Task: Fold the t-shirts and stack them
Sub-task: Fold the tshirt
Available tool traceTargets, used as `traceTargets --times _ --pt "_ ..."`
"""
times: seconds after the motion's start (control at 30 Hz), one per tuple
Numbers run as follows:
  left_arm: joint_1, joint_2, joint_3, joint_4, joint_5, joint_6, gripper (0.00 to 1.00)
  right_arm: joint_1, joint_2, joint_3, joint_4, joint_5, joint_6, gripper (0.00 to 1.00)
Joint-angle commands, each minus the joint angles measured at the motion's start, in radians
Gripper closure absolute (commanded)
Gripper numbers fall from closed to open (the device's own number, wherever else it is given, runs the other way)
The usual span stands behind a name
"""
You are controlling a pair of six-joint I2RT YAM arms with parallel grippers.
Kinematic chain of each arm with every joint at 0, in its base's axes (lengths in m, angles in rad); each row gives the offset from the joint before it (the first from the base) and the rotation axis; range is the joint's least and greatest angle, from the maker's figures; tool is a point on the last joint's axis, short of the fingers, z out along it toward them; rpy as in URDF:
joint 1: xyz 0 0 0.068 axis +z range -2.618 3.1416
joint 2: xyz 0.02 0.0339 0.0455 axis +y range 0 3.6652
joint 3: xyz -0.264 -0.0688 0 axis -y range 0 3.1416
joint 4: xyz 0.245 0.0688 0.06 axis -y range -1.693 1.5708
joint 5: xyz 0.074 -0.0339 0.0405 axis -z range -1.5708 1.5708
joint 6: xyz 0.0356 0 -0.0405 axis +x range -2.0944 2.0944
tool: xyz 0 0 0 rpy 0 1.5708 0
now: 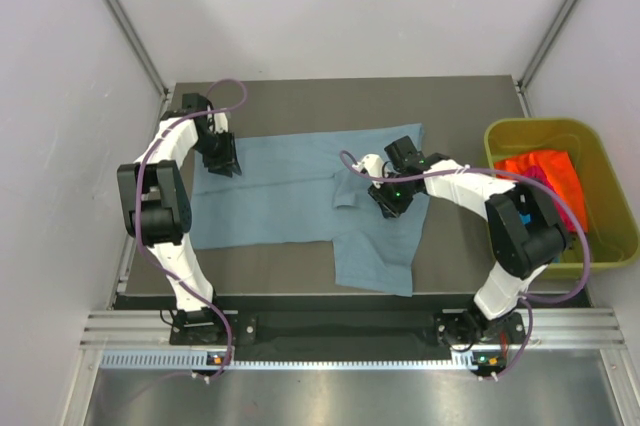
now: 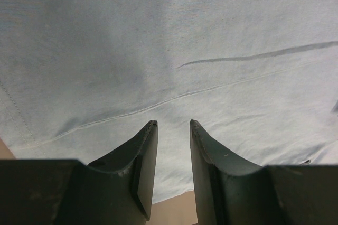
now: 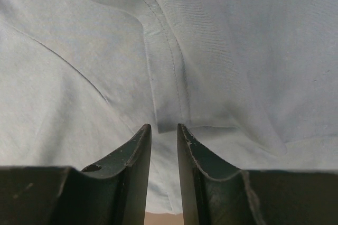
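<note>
— Presently, where's the cloth?
— Grey-blue t-shirt (image 1: 290, 191) spread over the tabletop (image 1: 300, 106), one sleeve flapped inward near the middle. Orange t-shirt (image 1: 540, 171) lies in the bin (image 1: 600, 246), far right.
— Your pincers?
— Left pincer (image 1: 222, 161) low over the shirt's far left corner, jaws slightly apart, nothing between them. Right pincer (image 1: 385, 196) over the flapped sleeve, likewise parted and empty.
— How will it handle?
— Light, limp, no stiffness. I judge it will sag and drag, not lift flat. A shallow pinch could slip.
— Where to take hold?
— Stitched edges: the hem seam (image 2: 132, 110) under my left, the sleeve edge (image 3: 169, 77) under my right. Both ends together.
</note>
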Motion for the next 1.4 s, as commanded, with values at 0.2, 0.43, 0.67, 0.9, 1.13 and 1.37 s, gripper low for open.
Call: traceTargets --times 0.2,0.43,0.67,0.9,1.13,1.37 --pt "0.002 -0.033 0.009 0.02 0.004 -0.01 0.64 0.004 0.023 0.039 0.018 0.021 -0.028 0.76" --pt "0.002 -0.04 0.004 0.022 0.003 -0.01 0.64 0.012 0.013 0.047 0.022 0.032 -0.032 0.97" --pt "0.002 -0.046 0.001 0.025 0.007 -0.01 0.64 0.013 -0.054 0.047 -0.011 0.063 -0.045 1.0" --pt "0.002 -0.043 -0.004 0.032 0.023 -0.018 0.64 0.035 -0.16 0.021 -0.068 0.069 -0.058 1.0" --pt "0.002 -0.052 -0.007 0.036 0.024 -0.021 0.64 0.058 -0.203 -0.042 -0.085 0.054 -0.058 1.0" --pt "0.002 -0.071 -0.019 0.036 0.01 -0.015 0.64 0.058 -0.218 -0.054 -0.106 0.052 -0.077 1.0"
